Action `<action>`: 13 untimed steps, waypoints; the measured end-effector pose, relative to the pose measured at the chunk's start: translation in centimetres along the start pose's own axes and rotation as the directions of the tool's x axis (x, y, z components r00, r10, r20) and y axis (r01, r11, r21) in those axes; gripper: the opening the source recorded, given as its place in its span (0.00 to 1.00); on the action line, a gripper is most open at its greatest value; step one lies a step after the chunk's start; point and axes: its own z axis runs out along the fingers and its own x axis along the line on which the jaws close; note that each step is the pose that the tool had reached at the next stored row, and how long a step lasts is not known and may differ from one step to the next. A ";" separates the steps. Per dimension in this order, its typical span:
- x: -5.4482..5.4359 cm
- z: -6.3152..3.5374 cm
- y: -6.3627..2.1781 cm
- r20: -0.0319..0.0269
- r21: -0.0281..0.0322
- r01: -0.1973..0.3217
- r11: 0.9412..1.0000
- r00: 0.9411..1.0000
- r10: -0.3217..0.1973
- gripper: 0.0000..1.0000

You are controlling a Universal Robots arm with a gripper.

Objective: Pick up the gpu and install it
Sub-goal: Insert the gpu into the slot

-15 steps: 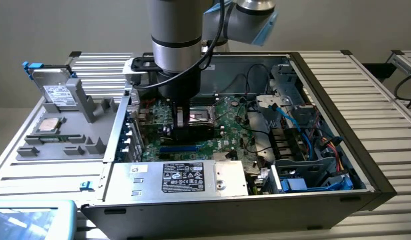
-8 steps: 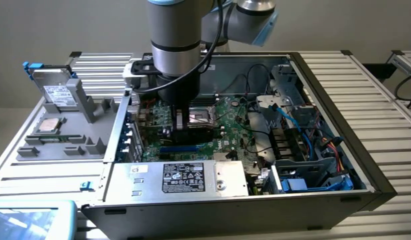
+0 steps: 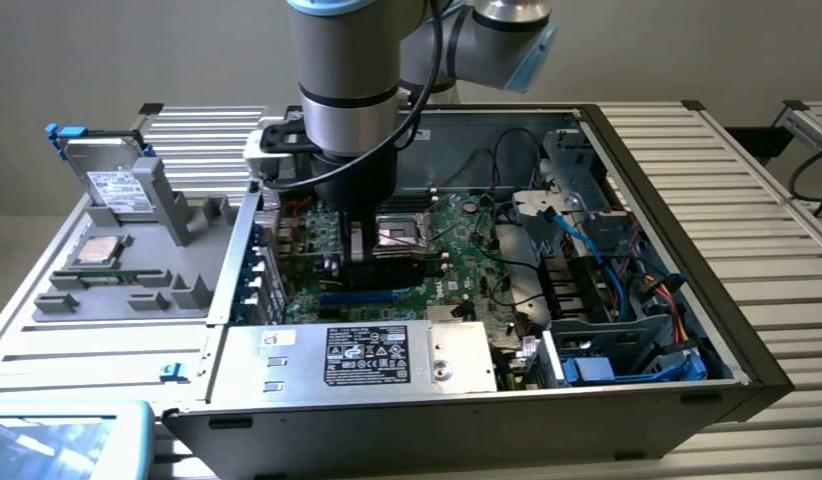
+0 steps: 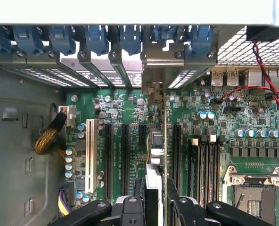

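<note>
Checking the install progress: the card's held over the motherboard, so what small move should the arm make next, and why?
Probably press gently straight down: the fingers grip the gpu edge-on, upright among the motherboard slots, its bracket by the rear slot covers.

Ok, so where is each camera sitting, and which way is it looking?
Exterior view: sits off the arm, higher than the open computer case, looking down into it; the arm reaches down inside with its tool.
Wrist view: rides on the wrist, looking along the tool at the motherboard; the two black fingers show, closed on the gpu, seen edge-on.
Shared: both show the tool, the motherboard and the inside of the computer case.
</note>
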 end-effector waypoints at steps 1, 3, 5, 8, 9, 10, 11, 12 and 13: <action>0.0 0.07 0.03 0.000 0.000 0.000 1.000 1.000 0.000 0.28; 0.0 0.21 0.09 0.000 0.000 0.000 1.000 1.000 0.000 0.28; 0.0 0.30 0.13 0.000 0.000 0.000 1.000 1.000 0.000 0.28; 0.0 0.39 0.20 0.001 -0.001 0.000 1.000 1.000 0.000 0.28; 0.0 0.41 0.22 0.002 -0.001 0.000 1.000 1.000 0.000 0.28; 0.0 0.44 0.25 0.003 -0.002 0.000 1.000 1.000 0.000 0.28; 0.0 0.46 0.26 0.004 -0.002 0.000 1.000 1.000 0.000 0.28; 0.0 0.48 0.28 0.004 -0.003 -0.001 1.000 1.000 0.001 0.28; 0.0 0.49 0.30 0.005 -0.004 -0.001 1.000 1.000 0.001 0.28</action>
